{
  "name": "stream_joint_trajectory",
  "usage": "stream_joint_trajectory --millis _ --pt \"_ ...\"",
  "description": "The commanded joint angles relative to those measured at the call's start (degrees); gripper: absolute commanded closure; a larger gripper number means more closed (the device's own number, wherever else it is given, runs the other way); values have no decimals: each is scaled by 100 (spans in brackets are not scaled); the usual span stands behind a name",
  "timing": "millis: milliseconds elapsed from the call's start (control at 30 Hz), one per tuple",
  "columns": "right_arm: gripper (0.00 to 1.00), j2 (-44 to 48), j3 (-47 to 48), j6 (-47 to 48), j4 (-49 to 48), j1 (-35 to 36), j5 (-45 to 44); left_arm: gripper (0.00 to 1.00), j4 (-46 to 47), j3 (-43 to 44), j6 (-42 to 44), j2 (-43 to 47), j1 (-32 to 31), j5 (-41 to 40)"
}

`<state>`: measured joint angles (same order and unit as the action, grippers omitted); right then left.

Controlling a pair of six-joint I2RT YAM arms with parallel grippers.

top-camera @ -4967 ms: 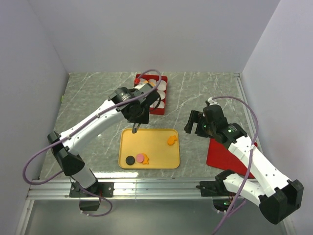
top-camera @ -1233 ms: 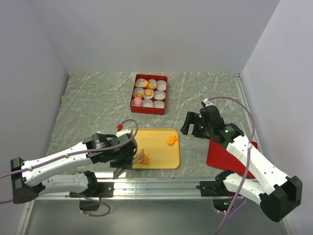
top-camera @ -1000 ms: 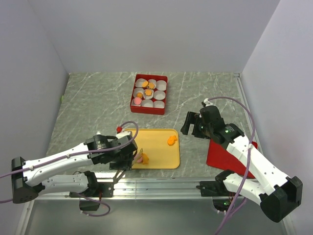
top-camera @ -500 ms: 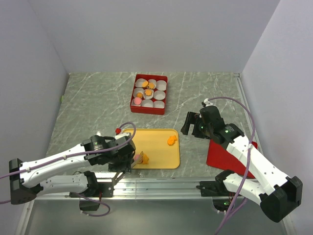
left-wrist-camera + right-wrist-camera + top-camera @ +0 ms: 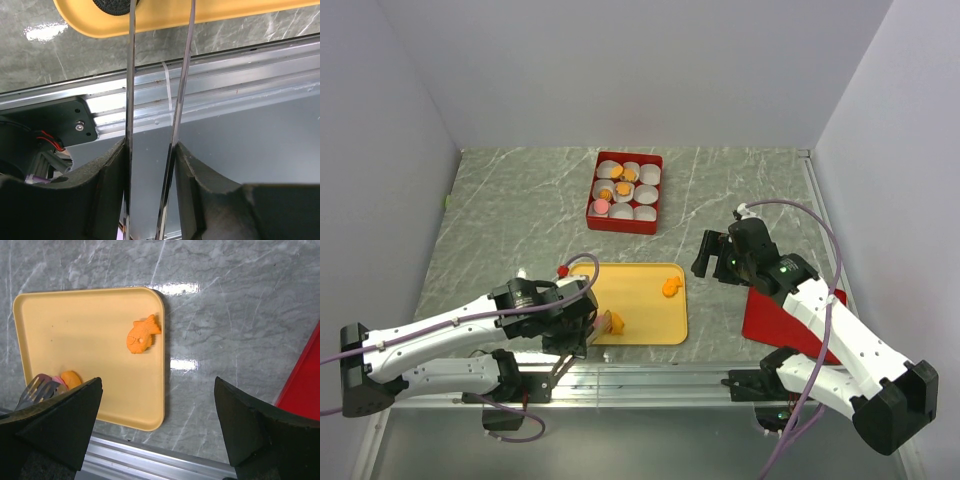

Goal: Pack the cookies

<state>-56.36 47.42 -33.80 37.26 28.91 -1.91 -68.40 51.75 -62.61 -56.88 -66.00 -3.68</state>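
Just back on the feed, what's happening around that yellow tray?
The left end effector is down at the near-left corner of the yellow tray, its thin metal blades reaching past the black cookie to the pink cookie; a grip isn't clear. An orange cookie lies beside the pink one, and a fish-shaped orange cookie sits near the right edge. The right end effector hovers open. Several cookies sit in the red box.
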Motion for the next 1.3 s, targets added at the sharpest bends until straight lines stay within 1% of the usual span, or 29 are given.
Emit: stream_joint_trajectory --millis 0,200,367,567,733,767,967,1133,1233,1267 --pt "1 116 -22 14 -78 36 -116 58 -59 248 38 -33 -27 -97" --pt "1 116 -40 23 -78 27 -125 57 -331 994 82 -270 -27 -422" --pt "1 151 -31 23 -69 36 -169 57 -516 1600 214 -657 -27 -589" --pt "1 169 -22 31 -43 27 -248 56 -455 2180 416 -1070 -19 -783" --pt "0 187 4 49 1 27 -327 55 -306 2708 801 -1685 60 -950" --pt "0 187 13 49 1 27 -345 54 -314 2944 873 -1790 95 -976" --pt "0 116 83 102 27 19 -406 56 -174 3893 1522 -2634 552 -1064" --pt "0 2 232 172 54 27 -512 57 -103 4816 2093 -3293 1150 -1038" --pt "0 -112 347 199 71 27 -538 57 -112 5221 2314 -3662 1554 -985" --pt "0 -156 460 216 97 27 -564 57 -129 5501 2436 -3750 1659 -977"
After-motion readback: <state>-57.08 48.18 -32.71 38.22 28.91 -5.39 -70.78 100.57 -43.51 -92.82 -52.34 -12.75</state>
